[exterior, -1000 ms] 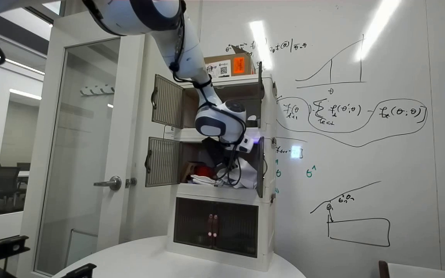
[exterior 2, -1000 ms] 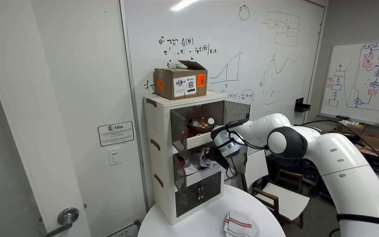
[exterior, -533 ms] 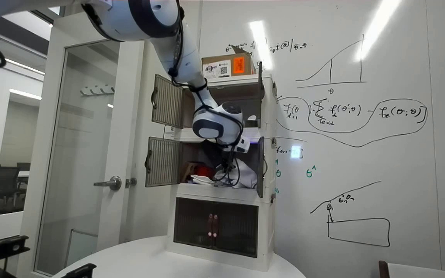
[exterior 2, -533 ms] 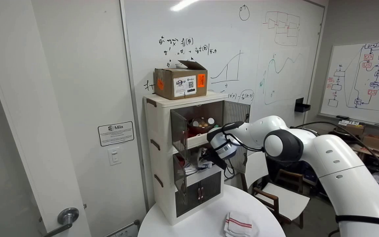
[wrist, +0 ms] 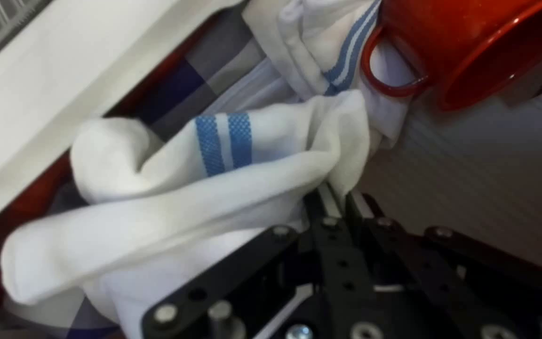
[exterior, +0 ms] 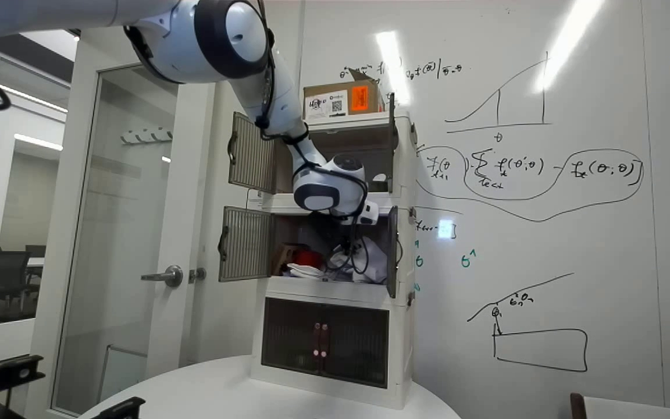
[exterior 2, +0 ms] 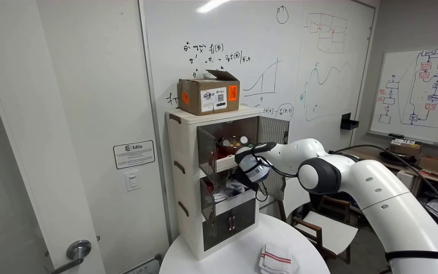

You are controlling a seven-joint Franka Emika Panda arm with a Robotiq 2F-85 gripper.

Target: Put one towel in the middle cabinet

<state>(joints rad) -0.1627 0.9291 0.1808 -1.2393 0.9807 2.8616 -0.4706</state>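
In the wrist view, a white towel with blue stripes (wrist: 158,230) lies bunched and folded. My gripper (wrist: 344,200) is shut on a fold at its end. The towel shows inside the middle cabinet in both exterior views (exterior: 373,262) (exterior 2: 236,186). The middle cabinet's white front sill (exterior: 329,286) also shows in an exterior view (exterior 2: 236,204); both its doors stand open. My gripper is inside this compartment, dark and partly hidden by cables and the wrist. Another white towel with a blue stripe (wrist: 299,52) lies beyond the held one.
A red mug (wrist: 421,33) stands in the middle cabinet, touching the other towel. The upper cabinet, also open, holds a bowl (exterior 2: 234,142). The lower doors (exterior: 324,340) are shut. A cardboard box (exterior 2: 209,95) sits on top. A red-striped towel (exterior 2: 276,260) lies on the round table.
The hand has moved further into the middle cabinet and the arm's upper links have dropped. The held towel sits lower and more settled in the compartment.
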